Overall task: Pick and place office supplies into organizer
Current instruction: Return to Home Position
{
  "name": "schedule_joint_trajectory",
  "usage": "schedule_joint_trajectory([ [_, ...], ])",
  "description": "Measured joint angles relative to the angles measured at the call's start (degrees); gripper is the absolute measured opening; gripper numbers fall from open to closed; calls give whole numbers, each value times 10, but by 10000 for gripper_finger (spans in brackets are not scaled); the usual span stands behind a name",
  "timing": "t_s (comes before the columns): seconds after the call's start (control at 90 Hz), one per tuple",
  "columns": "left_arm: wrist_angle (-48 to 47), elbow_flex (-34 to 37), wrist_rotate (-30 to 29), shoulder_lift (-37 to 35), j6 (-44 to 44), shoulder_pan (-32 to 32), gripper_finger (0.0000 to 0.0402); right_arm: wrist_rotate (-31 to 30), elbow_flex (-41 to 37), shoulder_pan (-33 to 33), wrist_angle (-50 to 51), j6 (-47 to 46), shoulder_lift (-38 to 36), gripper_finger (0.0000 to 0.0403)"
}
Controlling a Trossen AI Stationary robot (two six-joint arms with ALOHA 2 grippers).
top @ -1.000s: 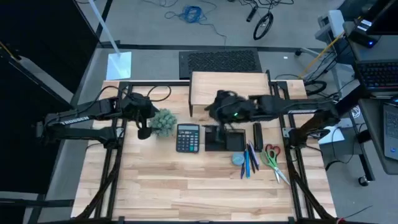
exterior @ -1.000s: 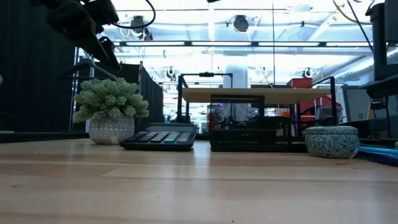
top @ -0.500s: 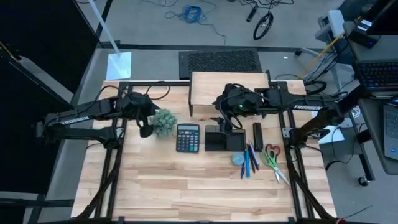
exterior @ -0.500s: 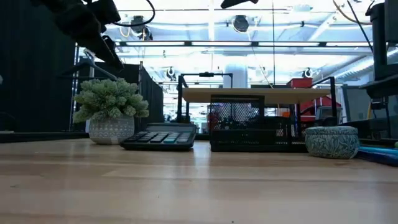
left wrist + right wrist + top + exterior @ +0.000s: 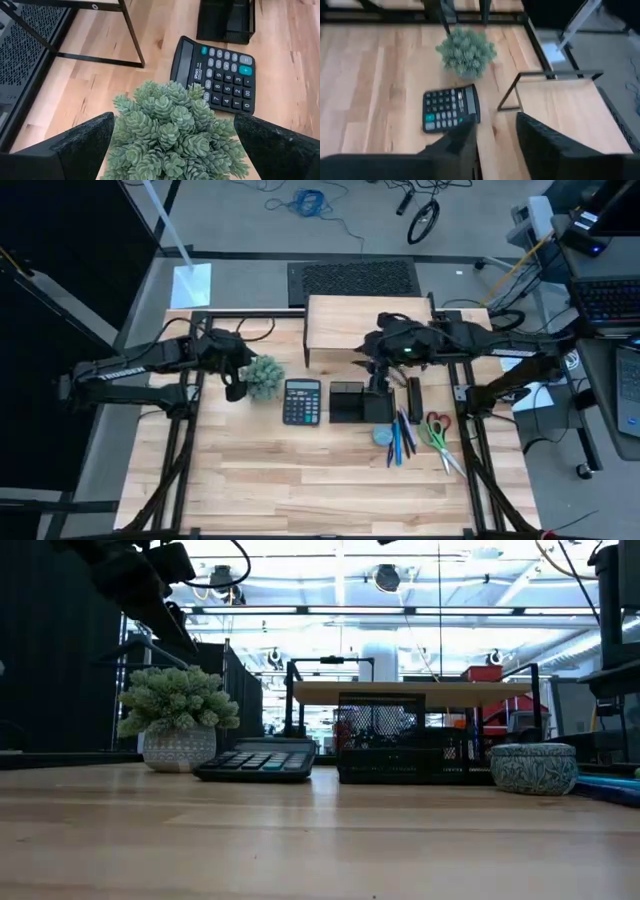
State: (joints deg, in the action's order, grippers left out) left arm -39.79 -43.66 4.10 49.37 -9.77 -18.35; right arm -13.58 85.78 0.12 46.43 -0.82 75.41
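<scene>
Pens (image 5: 400, 438), scissors (image 5: 437, 435) and small round pot seen on table (image 5: 260, 480), front right, outside organizer (image 5: 347, 402); placing judged unfinished. Right gripper (image 5: 375, 378) drawn back rightward since a second ago, now at organizer's far right corner; fingers parted, nothing held. Left gripper (image 5: 232, 387) parked over plant (image 5: 264, 375), spread wide, empty. Calculator (image 5: 302, 401) set just beside organizer. Light wood surface; riser (image 5: 365, 315) at back, lit workshop beyond.

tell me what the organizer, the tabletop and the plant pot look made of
The organizer looks like matte black metal mesh: the room shows through its grid. The tabletop is pale wood with a slight sheen: plank seams and grain show. The pot seems ceramic, whitish with a raised pattern.
</scene>
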Motion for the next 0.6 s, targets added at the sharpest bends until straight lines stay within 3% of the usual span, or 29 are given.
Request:
schedule_joint_trajectory([
  [0.211, 26, 0, 2, 0, -6, 0, 400, 0, -210, 0, -133, -21, -161, 6],
  [0.389, 34, 0, 2, 0, -16, 0, 400, -2, -371, -7, -217, -29, -292, 16],
  [0.6, 33, 0, -5, 0, -12, 0, 400, 4, -446, -8, -216, -104, -370, 15],
])
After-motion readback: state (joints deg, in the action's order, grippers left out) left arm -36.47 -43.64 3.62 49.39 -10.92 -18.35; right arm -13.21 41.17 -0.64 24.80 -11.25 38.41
